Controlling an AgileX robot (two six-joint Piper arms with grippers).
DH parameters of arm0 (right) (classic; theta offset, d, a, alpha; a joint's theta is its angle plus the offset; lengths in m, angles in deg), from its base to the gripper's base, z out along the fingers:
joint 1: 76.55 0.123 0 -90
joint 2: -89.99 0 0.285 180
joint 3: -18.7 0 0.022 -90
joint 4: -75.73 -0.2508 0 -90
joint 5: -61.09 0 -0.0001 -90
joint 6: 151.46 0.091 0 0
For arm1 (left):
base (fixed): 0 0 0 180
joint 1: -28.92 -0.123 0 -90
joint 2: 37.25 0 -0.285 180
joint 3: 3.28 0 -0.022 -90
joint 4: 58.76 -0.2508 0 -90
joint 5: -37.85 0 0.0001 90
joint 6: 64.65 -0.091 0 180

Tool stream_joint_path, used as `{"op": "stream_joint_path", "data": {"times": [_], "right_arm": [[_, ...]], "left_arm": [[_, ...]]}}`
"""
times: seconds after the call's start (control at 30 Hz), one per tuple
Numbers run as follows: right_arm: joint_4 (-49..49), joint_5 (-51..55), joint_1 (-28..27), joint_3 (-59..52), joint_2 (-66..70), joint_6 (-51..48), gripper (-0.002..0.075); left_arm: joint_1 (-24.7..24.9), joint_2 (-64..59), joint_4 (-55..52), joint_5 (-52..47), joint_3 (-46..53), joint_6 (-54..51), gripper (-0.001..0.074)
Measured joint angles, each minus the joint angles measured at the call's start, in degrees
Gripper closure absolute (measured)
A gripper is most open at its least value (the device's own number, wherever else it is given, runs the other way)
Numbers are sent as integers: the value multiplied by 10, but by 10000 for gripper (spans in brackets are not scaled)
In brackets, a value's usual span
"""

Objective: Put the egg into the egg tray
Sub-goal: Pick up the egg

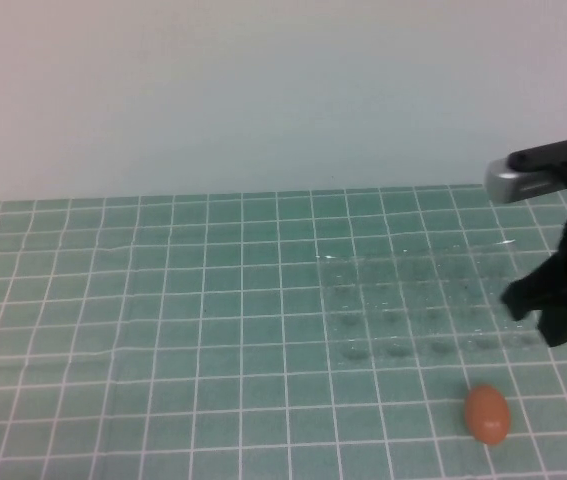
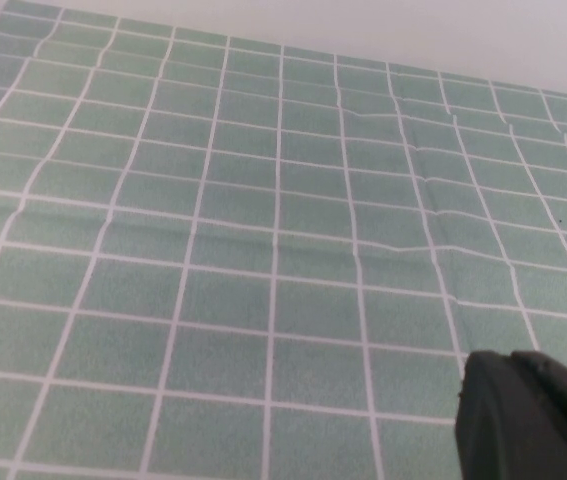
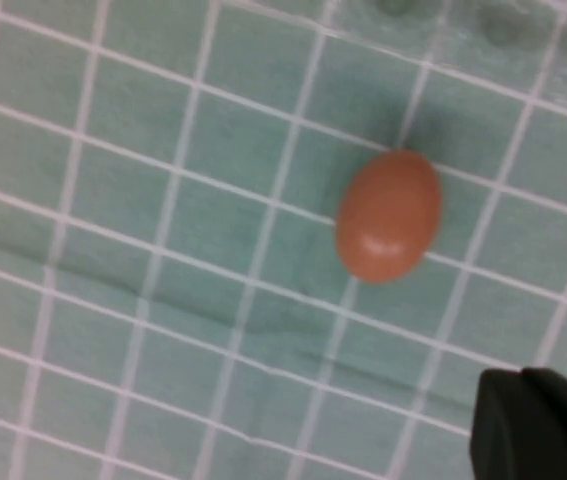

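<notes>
The orange-brown egg (image 1: 487, 414) lies on the green grid mat, just in front of the near right corner of the clear egg tray (image 1: 418, 300). The tray shows only as faint rows of round cups. My right gripper (image 1: 525, 300) hangs at the tray's right end, above and behind the egg, with its fingers together and empty. In the right wrist view the egg (image 3: 389, 215) lies ahead of the right gripper (image 3: 518, 378), apart from it, and the tray's edge (image 3: 523, 40) is beyond it. My left gripper (image 2: 508, 365) is shut and empty over bare mat; the high view does not show it.
The green grid mat (image 1: 163, 330) covers the table up to a plain pale wall (image 1: 263, 90) at the back. The mat has slight creases (image 2: 393, 240) under the left arm.
</notes>
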Motion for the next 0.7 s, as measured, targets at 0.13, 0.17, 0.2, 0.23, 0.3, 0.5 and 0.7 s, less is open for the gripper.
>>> {"op": "stream_joint_path", "data": {"times": [0.13, 0.17, 0.2, 0.23, 0.3, 0.5, 0.7], "right_arm": [[5, -25, 42, 0, 0, 112, 727], [5, -28, 47, 0, 1, 131, 727], [5, -28, 48, 0, 1, 144, 727], [5, -28, 50, 1, 4, 156, 727], [5, -26, 50, 1, 12, 166, 726], [2, -31, 50, 1, 68, 191, 577], [-2, -38, 50, 1, 124, 177, 305]], "left_arm": [[0, 0, 0, 0, 0, 0, 736], [0, 0, 0, 0, 0, 0, 736], [0, 0, 0, 0, 0, 0, 736], [0, 0, 0, 0, 0, 0, 736], [0, 0, 0, 0, 0, 0, 736], [0, 0, 0, 0, 0, 0, 736], [0, 0, 0, 0, 0, 0, 736]]}}
